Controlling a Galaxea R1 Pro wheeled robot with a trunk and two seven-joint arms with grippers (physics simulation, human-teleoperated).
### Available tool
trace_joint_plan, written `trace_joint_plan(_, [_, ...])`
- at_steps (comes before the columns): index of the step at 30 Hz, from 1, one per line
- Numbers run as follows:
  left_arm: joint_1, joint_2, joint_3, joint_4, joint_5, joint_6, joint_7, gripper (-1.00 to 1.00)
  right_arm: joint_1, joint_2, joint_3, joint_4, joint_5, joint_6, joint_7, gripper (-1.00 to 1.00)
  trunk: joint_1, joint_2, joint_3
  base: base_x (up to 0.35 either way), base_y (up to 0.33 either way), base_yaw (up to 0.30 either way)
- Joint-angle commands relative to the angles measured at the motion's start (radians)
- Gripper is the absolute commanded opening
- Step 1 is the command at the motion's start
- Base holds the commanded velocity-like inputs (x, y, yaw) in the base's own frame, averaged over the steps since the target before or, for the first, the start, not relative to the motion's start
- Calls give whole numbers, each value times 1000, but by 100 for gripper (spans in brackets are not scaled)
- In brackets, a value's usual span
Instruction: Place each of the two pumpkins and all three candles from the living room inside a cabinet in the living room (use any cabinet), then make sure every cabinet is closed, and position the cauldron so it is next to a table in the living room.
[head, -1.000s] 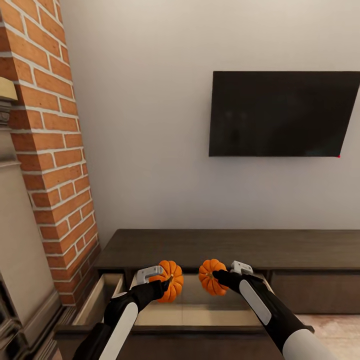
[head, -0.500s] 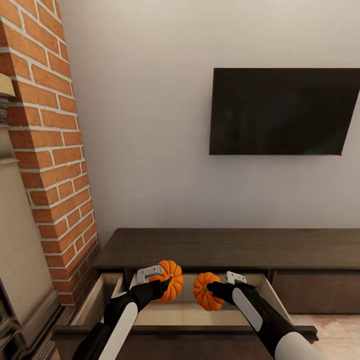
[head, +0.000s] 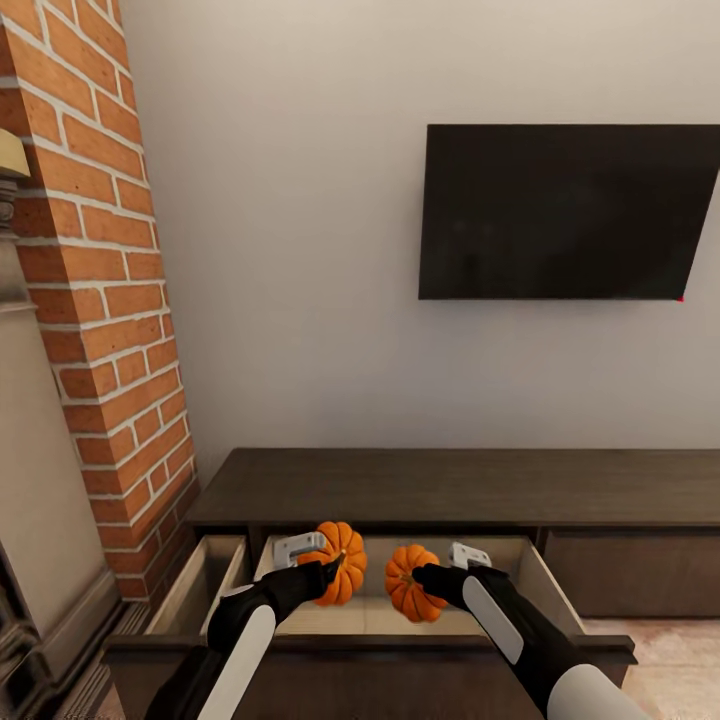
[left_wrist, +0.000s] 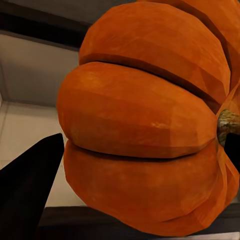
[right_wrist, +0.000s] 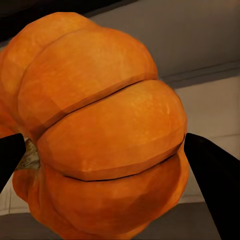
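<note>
Both pumpkins are in hand, held over an open drawer of the cabinet (head: 470, 487), lower centre of the head view. The left gripper (head: 333, 566) is closed on the left pumpkin (head: 338, 575); the right gripper (head: 420, 572) is closed on the right pumpkin (head: 412, 582). In the left wrist view the pumpkin (left_wrist: 150, 125) sits between the dark fingertips (left_wrist: 30, 175), stem off to one side; the right wrist view shows the same, the pumpkin (right_wrist: 100, 135) clamped between fingers (right_wrist: 212, 170) at each flank. The two pumpkins are near each other but apart.

The open drawer (head: 545, 590) has a pale floor under both pumpkins, its front edge running across the bottom of the frame. A narrower compartment of the same drawer (head: 195, 595) lies at lower left, beside the brick column (head: 100, 300). A dark TV (head: 565, 210) hangs at upper right.

Step in hand, by judgement: set both pumpkins down inside the drawer. To do it well, each arm should lower until the pumpkin is close to the drawer floor before releasing, as a round ribbed body may roll. The pumpkins should stay apart so they don't knock, and away from the front edge and side walls. How high they hang above the floor is hard to tell, probably a short drop. The grippers should open fully and lift straight up clear of the cabinet top's overhang. The drawer needs shutting later; candles and cauldron remain.
</note>
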Motion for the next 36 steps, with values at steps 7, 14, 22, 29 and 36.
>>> trace_joint_plan(7, [-1, 1, -1, -1, 10, 1, 11, -100, -2, -1, 5, -3, -10, -7, -11, -100, 19, -36, -17, 0, 0, 0])
trace_joint_plan(14, [-1, 1, -1, -1, 8, 1, 11, -100, -2, -1, 4, -2, -12, -66, -14, -100, 19, -36, -17, 0, 0, 0])
trace_joint_plan(22, [-1, 1, -1, -1, 8, 1, 11, -100, -2, -3, -5, -3, -13, -80, -14, -100, 19, -36, -17, 0, 0, 0])
trace_joint_plan(29, [-1, 1, -2, -2, 8, 1, 11, -100, -2, -2, -7, -3, -15, -82, -15, -100, 19, -36, -17, 0, 0, 0])
trace_joint_plan(36, [-2, 2, -1, -2, 8, 2, 11, -100, -2, -1, -6, -3, -16, -81, -16, -100, 19, -36, -17, 106, 0, 0])
